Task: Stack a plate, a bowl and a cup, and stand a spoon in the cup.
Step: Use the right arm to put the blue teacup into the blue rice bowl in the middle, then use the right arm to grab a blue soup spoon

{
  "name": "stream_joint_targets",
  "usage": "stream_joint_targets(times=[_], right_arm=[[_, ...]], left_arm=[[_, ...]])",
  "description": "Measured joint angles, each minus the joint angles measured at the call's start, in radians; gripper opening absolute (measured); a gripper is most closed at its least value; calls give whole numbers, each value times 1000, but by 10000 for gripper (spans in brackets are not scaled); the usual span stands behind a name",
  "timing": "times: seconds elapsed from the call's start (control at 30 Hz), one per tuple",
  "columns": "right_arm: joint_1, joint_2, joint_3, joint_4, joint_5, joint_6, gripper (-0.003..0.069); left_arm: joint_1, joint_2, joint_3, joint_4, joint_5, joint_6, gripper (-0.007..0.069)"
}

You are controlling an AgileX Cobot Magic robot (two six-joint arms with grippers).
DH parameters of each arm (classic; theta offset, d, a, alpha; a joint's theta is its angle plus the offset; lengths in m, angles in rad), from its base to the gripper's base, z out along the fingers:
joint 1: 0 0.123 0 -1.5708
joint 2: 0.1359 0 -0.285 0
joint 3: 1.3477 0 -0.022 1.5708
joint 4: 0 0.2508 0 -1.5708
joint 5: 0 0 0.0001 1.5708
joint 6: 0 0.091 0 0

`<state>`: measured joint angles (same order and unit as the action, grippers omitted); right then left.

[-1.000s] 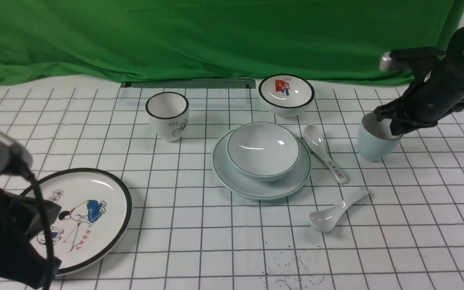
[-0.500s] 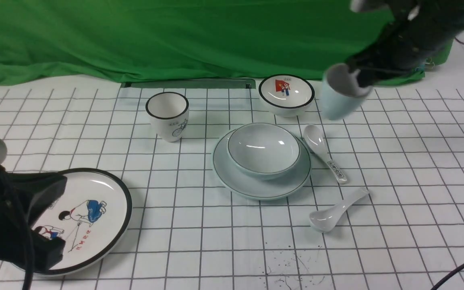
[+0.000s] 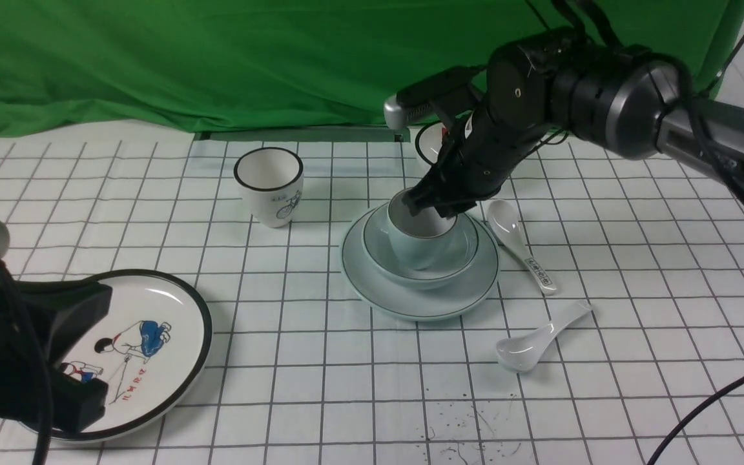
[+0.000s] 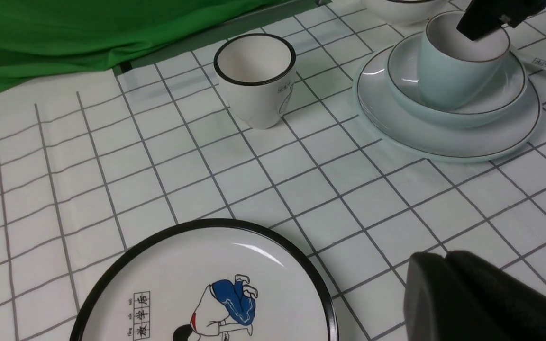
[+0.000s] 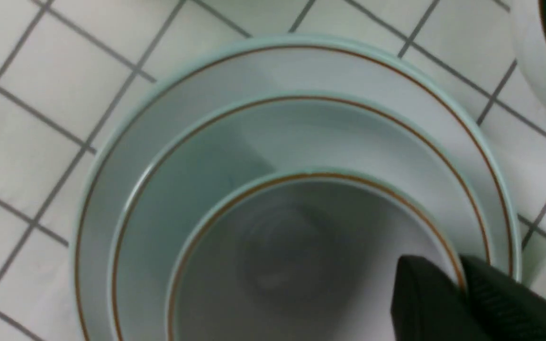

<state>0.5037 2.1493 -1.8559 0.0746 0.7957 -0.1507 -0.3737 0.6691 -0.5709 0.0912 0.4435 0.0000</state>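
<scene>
- the cup is pale blue outside and white inside, with no handle and a thin brownish line round its rim.
- it sits down inside the bowl, a plain pale grey-blue one with a thin dark rim line. the cup leans a little rather than standing quite straight.
- whether its base rests flat on the bowl's bottom i cannot tell.
- the bowl stands on the plate, pale blue-green and round, with a thin dark line near its edge, in the middle of the checked cloth.
- the right gripper comes down on the cup from above at the far side of the rim.
- in the right wrist view its two black fingers are nearly together, one inside the cup and one outside, pinching the wall between them.
- the left gripper hangs high by the cartoon plate, well apart from the stack, with its fingers pressed together and nothing in them.
- the plain white spoon lies on the cloth near the plate, on its right and nearer side, with no fingers close to it.
</scene>
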Motion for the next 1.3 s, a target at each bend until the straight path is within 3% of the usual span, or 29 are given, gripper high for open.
stream_joint_targets(times=[0.3,0.43,0.57,0.83,0.9,1.03,1.13,1.3], right_arm=[[1,0,-1,-4,-1,23,93],[1,0,-1,-5,-1,42,219],[1,-31,-15,-6,31,63,438],[-2,-245,-1,-97,162,180,469],[-7,-310,102,-128,194,227,473],[-8,-400,392,-142,99,353,510],[-8,-462,694,-142,-106,532,568],[-8,-463,894,-142,-349,738,577]], left_arm=[[0,0,0,-4,2,0,-36],[0,0,0,-4,2,0,-36],[0,0,0,-6,4,0,-36],[0,0,0,-35,6,0,-36],[0,0,0,-44,4,0,-36],[0,0,0,-52,3,0,-36],[0,0,0,-59,2,0,-36],[0,0,11,-61,-27,0,-36]])
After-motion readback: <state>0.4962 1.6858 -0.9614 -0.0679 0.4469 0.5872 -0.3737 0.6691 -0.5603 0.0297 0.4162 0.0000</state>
